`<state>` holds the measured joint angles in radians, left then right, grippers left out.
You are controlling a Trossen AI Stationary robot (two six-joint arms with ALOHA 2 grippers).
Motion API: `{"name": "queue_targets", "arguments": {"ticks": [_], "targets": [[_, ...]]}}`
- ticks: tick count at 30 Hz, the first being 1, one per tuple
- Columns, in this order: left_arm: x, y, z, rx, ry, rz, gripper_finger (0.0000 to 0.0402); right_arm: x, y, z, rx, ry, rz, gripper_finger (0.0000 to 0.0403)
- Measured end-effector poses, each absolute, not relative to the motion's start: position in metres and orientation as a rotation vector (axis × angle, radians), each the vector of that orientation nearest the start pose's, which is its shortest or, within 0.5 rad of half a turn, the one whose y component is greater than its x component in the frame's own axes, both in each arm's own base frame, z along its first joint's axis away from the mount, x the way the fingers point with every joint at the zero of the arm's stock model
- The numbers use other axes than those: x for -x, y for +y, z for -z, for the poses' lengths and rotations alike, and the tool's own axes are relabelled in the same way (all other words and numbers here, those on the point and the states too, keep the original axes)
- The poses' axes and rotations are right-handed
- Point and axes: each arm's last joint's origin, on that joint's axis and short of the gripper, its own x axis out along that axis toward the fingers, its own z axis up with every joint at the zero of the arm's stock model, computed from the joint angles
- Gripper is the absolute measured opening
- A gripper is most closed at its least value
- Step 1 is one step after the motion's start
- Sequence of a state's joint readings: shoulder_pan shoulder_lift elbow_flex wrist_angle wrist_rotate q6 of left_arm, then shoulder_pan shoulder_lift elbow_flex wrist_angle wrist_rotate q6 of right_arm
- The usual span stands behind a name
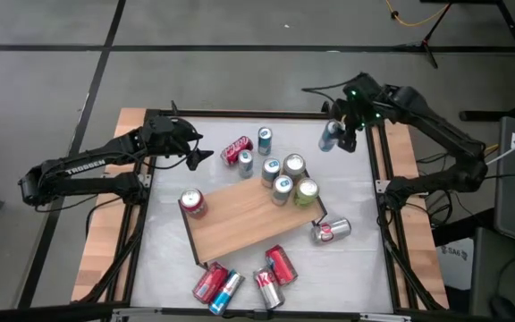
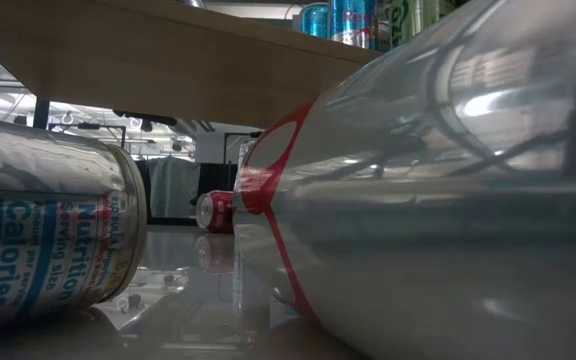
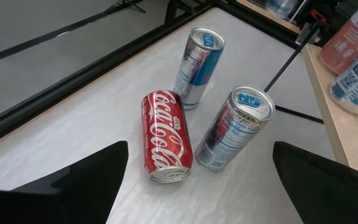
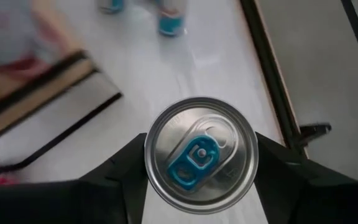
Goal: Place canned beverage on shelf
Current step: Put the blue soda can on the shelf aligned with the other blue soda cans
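We see the right hand [image 4: 201, 165] clamped on a can [image 4: 201, 154] near the tabletop's [image 1: 356, 259] far right corner, well apart from the shelf [image 1: 249, 215]; the left hand [image 3: 197, 180] waits wide above a Coke can [image 3: 165, 137]. Risk: four cans crowd the shelf's far end, so a tight approach could topple them. The low view is blocked by lying cans, hiding the shelf's legs.

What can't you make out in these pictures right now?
- Held can: right wrist view shows only its top; the right gripper covers its sides, so no label.
- Low view: a lying can blocks most of the table.
- Shelf: high view shows can tops, brands too small.
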<state>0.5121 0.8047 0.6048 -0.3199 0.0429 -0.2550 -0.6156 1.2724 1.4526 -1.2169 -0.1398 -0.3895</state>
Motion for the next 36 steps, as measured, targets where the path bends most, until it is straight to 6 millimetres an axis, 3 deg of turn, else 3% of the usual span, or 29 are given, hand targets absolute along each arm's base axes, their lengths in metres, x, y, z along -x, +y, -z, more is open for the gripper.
{"name": "queue_targets", "arguments": {"ticks": [9, 23, 36], "targets": [[-0.151, 0.084, -0.256, 0.385, 0.446, -0.521, 0.0395, -0.187, -0.077, -0.397, -0.015, 1.11, 0.13, 0.0224], [-0.151, 0.084, -0.256, 0.385, 0.446, -0.521, 0.0395, -0.189, -0.022, -0.395, -0.072, 1.234, 0.056, 0.0225], [-0.151, 0.084, -0.256, 0.386, 0.446, -0.521, 0.0395, -0.184, 0.034, -0.394, -0.105, 1.289, -0.132, 0.0225]]}}
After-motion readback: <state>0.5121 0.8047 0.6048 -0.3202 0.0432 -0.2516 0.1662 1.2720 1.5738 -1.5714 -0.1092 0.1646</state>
